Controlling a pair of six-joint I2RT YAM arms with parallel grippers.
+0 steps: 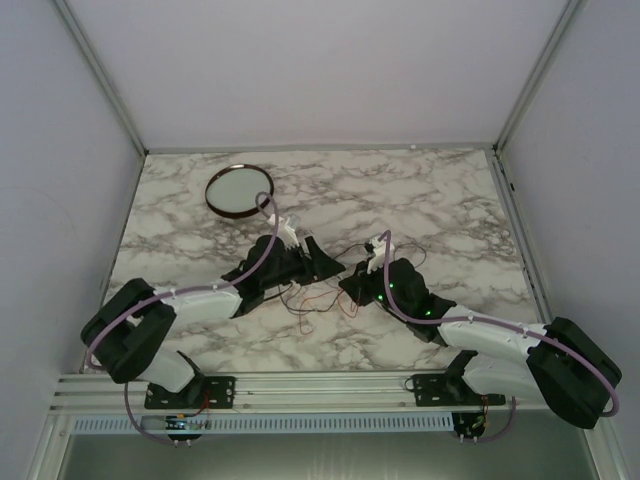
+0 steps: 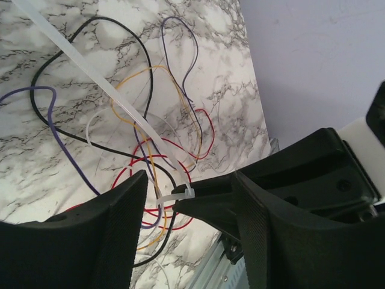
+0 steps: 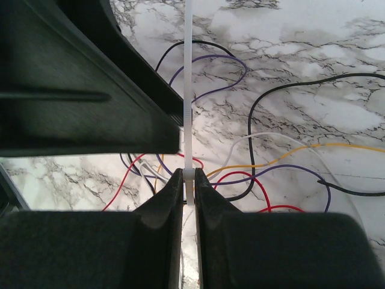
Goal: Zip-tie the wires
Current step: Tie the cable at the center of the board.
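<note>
Top external: wires [image 1: 306, 304] mostly hidden; right claw [image 3: 187, 180] clamps the zip tie [image 3: 187, 90], left claw [image 2: 189, 178] apart.

The left white-and-black robot arm [image 1: 205, 300] folds at a black elbow far out to the left and runs its forearm inward toward the middle. Its black two-finger gripper [image 2: 189, 180] points right, the ribbed jaws standing well apart and closed on nothing. The right white-and-black robot arm [image 1: 490, 335] mirrors it, elbow far right, forearm reaching inward, green lights lit along the wrist; its black two-finger gripper [image 3: 188, 180] is pressed tight on a thin white plastic zip tie [image 3: 187, 90], its tip lying in the gap between the left gripper's jaws.
</note>
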